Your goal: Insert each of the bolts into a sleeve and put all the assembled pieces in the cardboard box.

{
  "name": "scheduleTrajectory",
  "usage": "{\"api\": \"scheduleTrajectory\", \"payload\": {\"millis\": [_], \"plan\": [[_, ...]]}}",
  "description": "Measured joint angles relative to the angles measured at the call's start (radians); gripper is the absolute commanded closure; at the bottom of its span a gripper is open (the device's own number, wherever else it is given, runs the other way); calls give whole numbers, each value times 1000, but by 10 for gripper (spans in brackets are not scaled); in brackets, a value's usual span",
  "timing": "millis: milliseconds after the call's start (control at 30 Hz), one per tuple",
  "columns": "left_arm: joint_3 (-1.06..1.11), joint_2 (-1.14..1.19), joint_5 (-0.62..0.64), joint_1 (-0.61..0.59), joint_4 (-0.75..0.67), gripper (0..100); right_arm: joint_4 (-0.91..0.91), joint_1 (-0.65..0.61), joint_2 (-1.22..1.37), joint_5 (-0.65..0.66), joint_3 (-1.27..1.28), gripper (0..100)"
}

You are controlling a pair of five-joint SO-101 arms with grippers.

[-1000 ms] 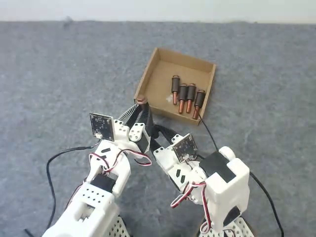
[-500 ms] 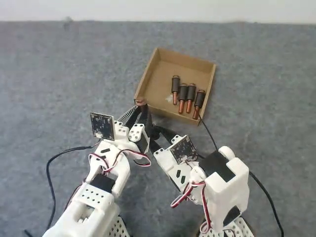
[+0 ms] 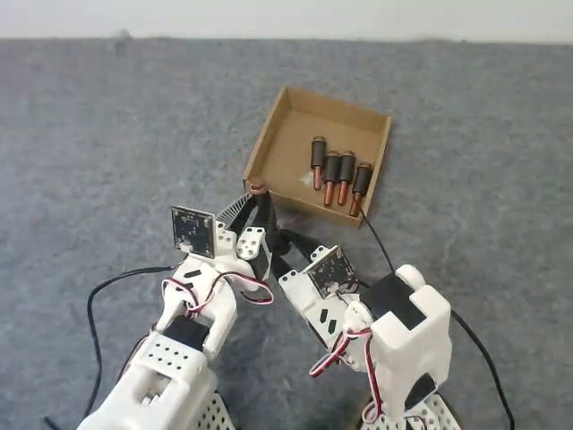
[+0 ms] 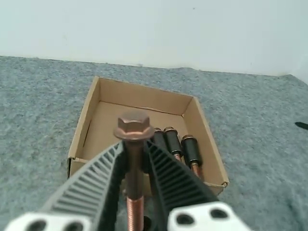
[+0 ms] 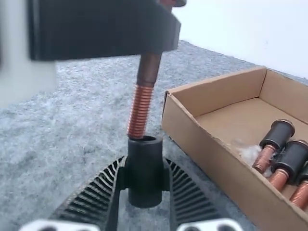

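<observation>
Copper-coloured and hex-headed, one bolt (image 4: 132, 130) stands upright, clenched between the ribbed black fingers of the left tool (image 4: 134, 153). One smooth black sleeve (image 5: 144, 166), a short tube, is gripped upright by the right tool (image 5: 144, 174), and the bolt's threaded end meets its open mouth. Four assembled pieces (image 3: 338, 179), black sleeves with copper ends showing, lie side by side touching in the one cardboard box (image 3: 266, 133), toward its 3 o'clock wall. The floor at its 9 o'clock side is bare. In the high view the bolt head sits just beside the box's 7 o'clock corner. Grey felt-like worktop (image 3: 107, 134) lies open at 9 and 3 o'clock of the box.
</observation>
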Motion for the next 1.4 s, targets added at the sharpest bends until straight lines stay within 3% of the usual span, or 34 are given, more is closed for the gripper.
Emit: {"api": "scheduleTrajectory", "payload": {"millis": [467, 667, 1100, 1400], "plan": [[-5, 15, 8, -34, -58, 988, 6, 0, 46, 0, -95, 993], [-5, 17, 60, -112, -124, 988, -140, 2, 164, -3, -112, 993], [-5, 17, 72, -61, -130, 988, -167, 2, 180, -3, -126, 993], [-25, 17, 103, -52, 15, 988, -167, 0, 180, 0, -126, 993]]}}
